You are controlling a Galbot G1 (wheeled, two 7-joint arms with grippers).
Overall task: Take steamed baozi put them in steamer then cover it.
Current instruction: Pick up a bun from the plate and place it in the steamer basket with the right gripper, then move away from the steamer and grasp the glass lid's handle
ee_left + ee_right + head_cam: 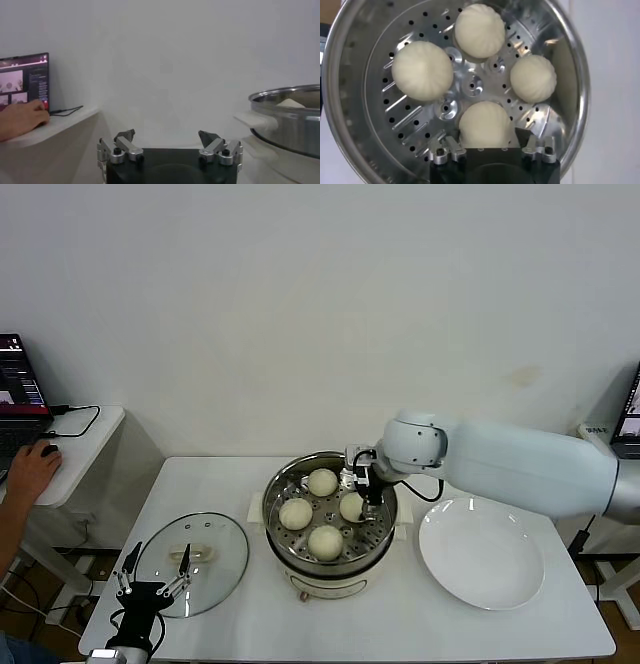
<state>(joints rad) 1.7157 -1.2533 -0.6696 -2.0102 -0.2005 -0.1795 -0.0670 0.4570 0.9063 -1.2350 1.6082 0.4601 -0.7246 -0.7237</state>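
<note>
The steamer [330,582] stands mid-table with all four steamed baozi on its perforated tray [415,127]: far [322,481], left [295,513], right [351,506] and near [326,541]. My right gripper [370,496] hangs open inside the pot's right side. In the right wrist view it [487,142] straddles one baozi [485,122], which rests on the tray with small gaps to both fingers. The cover [215,569], a glass lid, lies flat on the table left of the steamer. My left gripper [152,579] is open and empty over the lid's near-left edge.
An empty white plate [482,552] lies right of the steamer. A side table at the far left carries a laptop and a person's hand [30,469]. The left wrist view shows the steamer's wall [290,125] off to one side of the open left gripper [166,137].
</note>
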